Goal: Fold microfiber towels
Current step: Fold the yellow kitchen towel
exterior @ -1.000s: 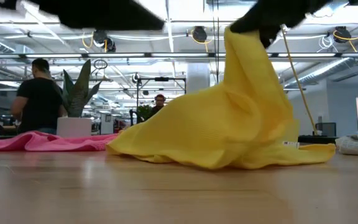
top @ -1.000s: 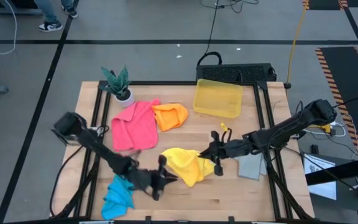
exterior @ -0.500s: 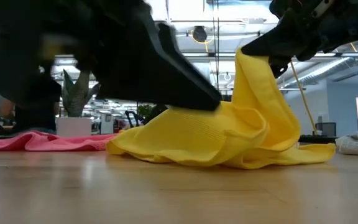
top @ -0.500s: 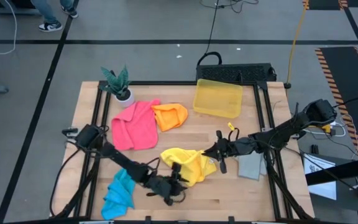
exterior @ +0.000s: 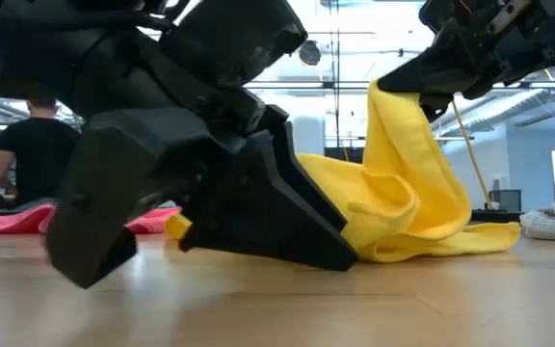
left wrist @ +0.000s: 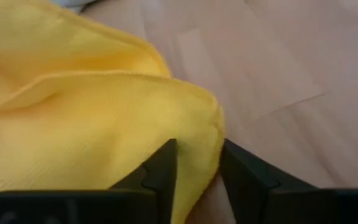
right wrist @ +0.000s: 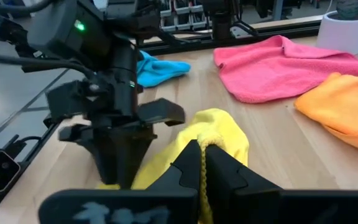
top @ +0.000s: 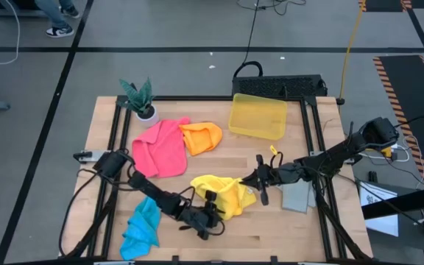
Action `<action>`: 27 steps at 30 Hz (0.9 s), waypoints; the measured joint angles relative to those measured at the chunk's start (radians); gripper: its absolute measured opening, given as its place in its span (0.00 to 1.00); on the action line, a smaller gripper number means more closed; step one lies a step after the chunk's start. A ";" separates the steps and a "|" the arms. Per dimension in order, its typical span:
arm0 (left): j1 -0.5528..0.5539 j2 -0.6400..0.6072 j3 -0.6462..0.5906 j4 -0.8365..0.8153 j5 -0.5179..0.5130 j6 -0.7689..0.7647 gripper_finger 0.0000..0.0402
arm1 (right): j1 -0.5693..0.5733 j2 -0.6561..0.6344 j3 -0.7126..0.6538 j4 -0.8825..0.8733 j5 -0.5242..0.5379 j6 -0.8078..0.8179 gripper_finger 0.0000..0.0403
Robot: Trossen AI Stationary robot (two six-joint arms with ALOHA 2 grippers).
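bright blue crumpled microfiber towel (top: 141, 227): near front left of the wooden table (top: 219, 165), bunched, untouched
pink soft microfiber towel (top: 159, 147): spread flat left of centre, just beside the small potted plant in a white pot (top: 141, 99)
orange microfiber towel (top: 202, 137): loosely doubled, touching the pink one's right edge
left gripper (left wrist: 196, 163): low at the table front, at the yellow towel's near-left edge; fingers part open with the cloth's hem between them, in contact, a firm pinch cannot be told
yellow microfiber towel (top: 223, 193): front centre of table, rumpled heap, one corner pulled up on the right side
translucent yellow plastic bin (top: 258, 115): back of table, right of centre, a small gap from the orange towel
right gripper (right wrist: 202, 163): at the yellow towel's right side, fingers pressed together on a raised corner, lifting it off the table
grey microfiber towel (top: 298, 196): flat at right edge, partly under the right arm
person in dark shirt (exterior: 29, 145): in the room behind, low view, far left
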 joint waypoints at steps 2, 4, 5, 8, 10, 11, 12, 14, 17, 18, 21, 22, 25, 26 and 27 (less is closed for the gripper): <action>0.000 0.001 0.000 0.004 -0.009 -0.001 0.16 | 0.009 0.000 0.000 0.002 0.000 0.002 0.00; 0.001 0.001 0.000 0.005 -0.031 -0.004 0.06 | 0.020 0.000 0.000 -0.002 0.000 0.002 0.00; 0.000 0.001 0.000 0.003 -0.054 -0.008 0.03 | 0.029 0.000 0.000 -0.007 0.001 0.002 0.00; -0.015 -0.033 -0.002 -0.029 -0.160 0.000 0.02 | 0.064 -0.001 0.001 -0.015 0.000 0.002 0.00; -0.038 -0.086 -0.001 -0.051 -0.243 0.030 0.01 | 0.093 -0.015 0.000 -0.036 0.000 0.001 0.00; -0.054 -0.123 -0.001 -0.078 -0.296 0.042 0.01 | 0.109 -0.030 0.001 -0.054 0.000 0.001 0.00; -0.072 -0.159 -0.001 -0.109 -0.345 0.050 0.01 | 0.126 -0.048 0.000 -0.071 0.000 0.002 0.00; -0.107 -0.237 -0.001 -0.151 -0.422 0.064 0.01 | 0.160 -0.091 0.001 -0.086 0.000 0.002 0.00; -0.166 -0.360 -0.001 -0.169 -0.462 0.096 0.01 | 0.216 -0.167 0.015 -0.086 0.000 -0.012 0.00; -0.186 -0.397 -0.001 -0.159 -0.461 0.112 0.01 | 0.237 -0.189 0.027 -0.083 -0.001 -0.028 0.00; -0.245 -0.488 0.000 -0.132 -0.451 0.152 0.01 | 0.306 -0.227 0.082 -0.082 -0.004 -0.103 0.00; -0.265 -0.513 0.000 -0.125 -0.450 0.167 0.01 | 0.328 -0.230 0.103 -0.083 -0.012 -0.125 0.00; -0.314 -0.570 0.000 -0.056 -0.435 0.209 0.01 | 0.380 -0.221 0.185 -0.084 -0.107 -0.168 0.00; -0.331 -0.582 0.000 -0.030 -0.433 0.228 0.01 | 0.396 -0.212 0.216 -0.082 -0.149 -0.178 0.00; -0.345 -0.590 0.000 0.002 -0.426 0.249 0.01 | 0.412 -0.204 0.246 -0.078 -0.180 -0.182 0.00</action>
